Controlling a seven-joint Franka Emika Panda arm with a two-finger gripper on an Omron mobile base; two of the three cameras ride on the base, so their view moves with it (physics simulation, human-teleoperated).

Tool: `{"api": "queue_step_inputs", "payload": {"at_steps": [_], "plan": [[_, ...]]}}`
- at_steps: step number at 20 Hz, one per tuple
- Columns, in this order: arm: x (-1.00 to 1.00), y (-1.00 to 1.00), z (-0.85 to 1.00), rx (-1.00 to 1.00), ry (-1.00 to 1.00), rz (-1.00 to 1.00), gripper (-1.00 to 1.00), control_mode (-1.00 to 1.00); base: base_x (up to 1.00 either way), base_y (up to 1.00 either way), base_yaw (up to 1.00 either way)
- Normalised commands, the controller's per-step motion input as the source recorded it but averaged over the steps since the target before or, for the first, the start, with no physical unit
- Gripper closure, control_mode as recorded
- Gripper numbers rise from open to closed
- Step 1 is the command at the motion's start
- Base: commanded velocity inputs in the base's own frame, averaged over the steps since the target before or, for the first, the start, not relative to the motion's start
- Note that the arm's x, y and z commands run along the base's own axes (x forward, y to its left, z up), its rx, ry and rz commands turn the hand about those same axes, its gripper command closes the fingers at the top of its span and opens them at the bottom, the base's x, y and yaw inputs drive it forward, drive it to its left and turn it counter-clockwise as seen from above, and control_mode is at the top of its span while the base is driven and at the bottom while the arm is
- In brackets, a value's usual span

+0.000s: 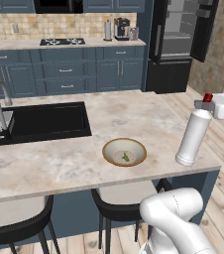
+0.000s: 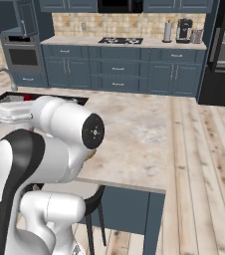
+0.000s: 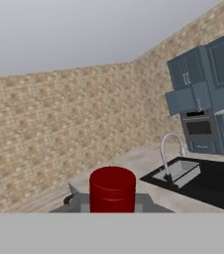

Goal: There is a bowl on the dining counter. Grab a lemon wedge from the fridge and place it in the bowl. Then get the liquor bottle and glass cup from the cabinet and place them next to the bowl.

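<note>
- Left base view: I see the bowl (image 1: pixel 124 152) on the marble counter (image 1: pixel 49 163), a small green lemon wedge (image 1: pixel 126 158) lying inside it; the white liquor bottle (image 1: pixel 193 136) stands tilted near the counter's right edge, well to the right of the bowl, its base on the counter; the gripper (image 1: pixel 206 101) is clamped around the neck just under the red cap (image 1: pixel 207 96); the sink (image 1: pixel 39 121) lies at the left, the fridge (image 1: pixel 176 44) stands open at the back.
- Right base view: I see the arm's white body in front of the counter (image 2: pixel 134 134).
- Hand view: I look over the red cap (image 3: pixel 112 188), gripped at the neck; beyond it are the faucet (image 3: pixel 171 149) and the brick wall (image 3: pixel 59 124).
</note>
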Motion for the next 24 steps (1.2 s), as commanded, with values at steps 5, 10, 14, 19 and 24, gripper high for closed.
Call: {"api": "queue_step_inputs", "payload": {"at_steps": [5, 10, 14, 19, 24], "plan": [[0.01, -0.15, -0.32, -0.17, 0.0, 0.0, 1.0, -1.0, 0.0, 0.0, 0.0], [0.04, -0.18, -0.31, -0.13, -0.02, 0.0, 1.0, -1.0, 0.0, 0.0, 0.0], [0.2, -0.21, -0.3, -0.1, -0.04, 0.0, 1.0, -1.0, 0.0, 0.0, 0.0], [0.4, -0.27, -0.31, -0.03, -0.02, 0.01, 1.0, -1.0, 0.0, 0.0, 0.0], [0.54, -0.23, -0.22, 0.0, -0.01, 0.02, 1.0, -1.0, 0.0, 0.0, 0.0]]}}
